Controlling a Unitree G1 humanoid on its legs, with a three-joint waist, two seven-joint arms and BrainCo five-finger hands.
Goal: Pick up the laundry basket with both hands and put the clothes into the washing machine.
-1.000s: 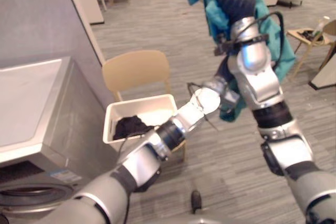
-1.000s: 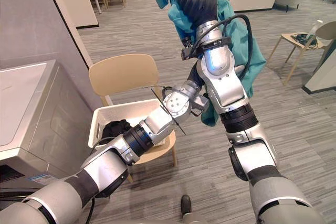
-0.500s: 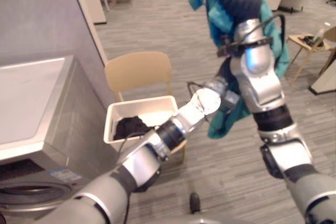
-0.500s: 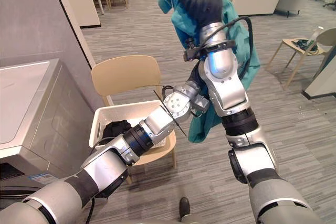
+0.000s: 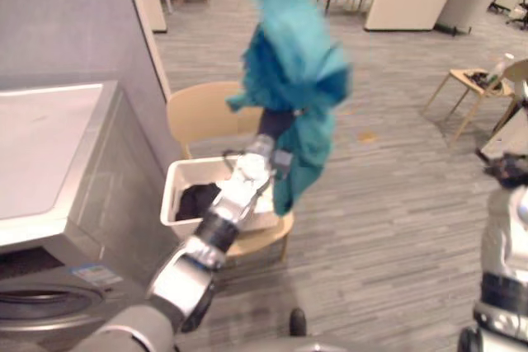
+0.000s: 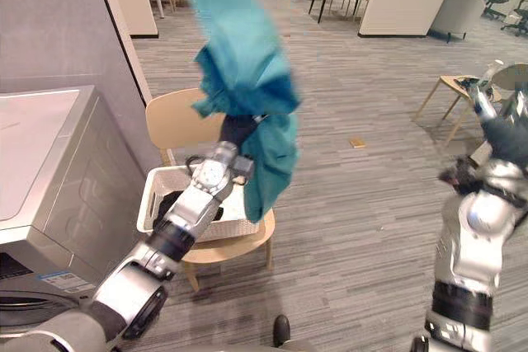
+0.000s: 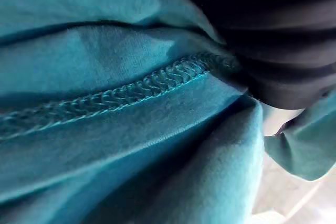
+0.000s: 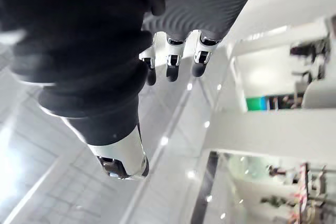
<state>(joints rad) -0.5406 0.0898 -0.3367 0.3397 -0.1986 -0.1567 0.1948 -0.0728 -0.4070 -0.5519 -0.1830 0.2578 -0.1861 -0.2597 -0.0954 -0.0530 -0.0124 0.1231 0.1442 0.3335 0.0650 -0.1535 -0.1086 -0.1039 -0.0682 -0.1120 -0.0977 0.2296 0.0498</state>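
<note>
Far left stands the grey metal washing machine (image 5: 49, 146), flat lid on top, the round door rim peeking in at the bottom corner. Next along, the white plastic lattice-walled laundry basket (image 6: 153, 204) sits on the seat of a pale wooden chair (image 5: 198, 117), and there's a dark crumpled garment (image 5: 196, 200) lying inside it. Above the basket, the left hand (image 6: 238, 131) is thrust high with a teal knit garment (image 5: 289, 63) draped right over it, folds hanging down past the wrist. The wrist view gives us soft jersey and a zigzag-stitched seam, and that hand is clamped on the cloth, buried in it. That garment looks light, limp and floppy; it'll swing and slide off, so I'd say a bunched handful near the middle is the safe hold. The basket is stiff and light, best taken by its two opposite rims. Over on the right, the right hand (image 6: 497, 125) is raised well clear of everything, its fingers (image 8: 173, 61) loosely apart and holding nothing.
</note>
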